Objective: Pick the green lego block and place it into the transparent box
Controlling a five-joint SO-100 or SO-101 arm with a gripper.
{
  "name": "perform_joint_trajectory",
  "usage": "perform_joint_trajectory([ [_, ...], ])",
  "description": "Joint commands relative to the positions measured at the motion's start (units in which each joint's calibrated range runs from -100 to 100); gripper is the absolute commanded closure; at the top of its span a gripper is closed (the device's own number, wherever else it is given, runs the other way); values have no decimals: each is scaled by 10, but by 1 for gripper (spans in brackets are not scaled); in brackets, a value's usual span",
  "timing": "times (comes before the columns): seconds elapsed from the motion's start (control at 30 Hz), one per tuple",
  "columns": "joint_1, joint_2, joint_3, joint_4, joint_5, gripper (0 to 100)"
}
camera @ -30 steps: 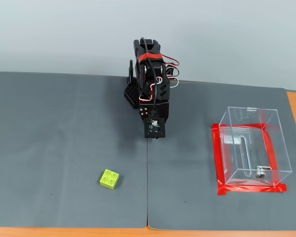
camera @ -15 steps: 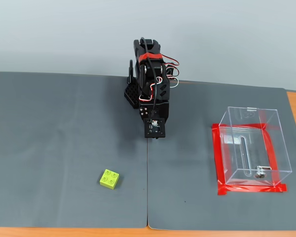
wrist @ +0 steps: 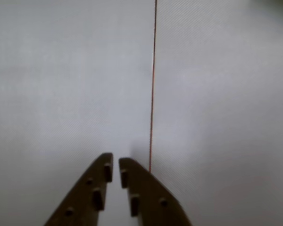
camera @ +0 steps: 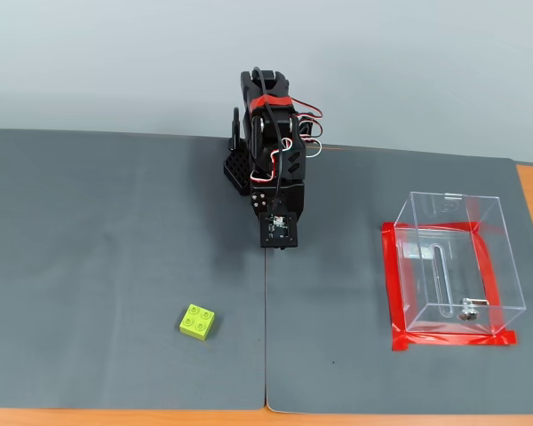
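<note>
A small lime-green brick [camera: 198, 322] with four round studs lies flat on a grey mat [camera: 107, 266], toward the lower left of the fixed view. Nothing touches it.

Well to its right, across a straight seam [camera: 266, 328] where two mats meet, stands a clear box [camera: 457, 264]. The box is open at the top and empty apart from a small metal fitting [camera: 467, 311] at its bottom. Red tape [camera: 395, 293] frames the ground around its base.

Between the two and farther back, a black arm [camera: 271, 151] with red and white wires sits folded over its base, near the seam. Its hand [wrist: 114, 172] points down at the mat, well apart from both the brick and the box.

In the wrist view, the hand's two dark fingers [wrist: 87, 197] rise from the bottom edge. Their tips are almost pressed together, with only a thin slit between them, and they pinch nothing. The seam runs as a thin line just right of the tips.

A strip of orange desk [camera: 124, 417] shows along the near edge.
</note>
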Motion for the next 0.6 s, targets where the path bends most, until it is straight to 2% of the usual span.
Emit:
perform_joint_trajectory([
  [0.0, 3, -2, -16, 2, 1, 98],
  [0.57, -1, -1, -17, 2, 1, 98],
])
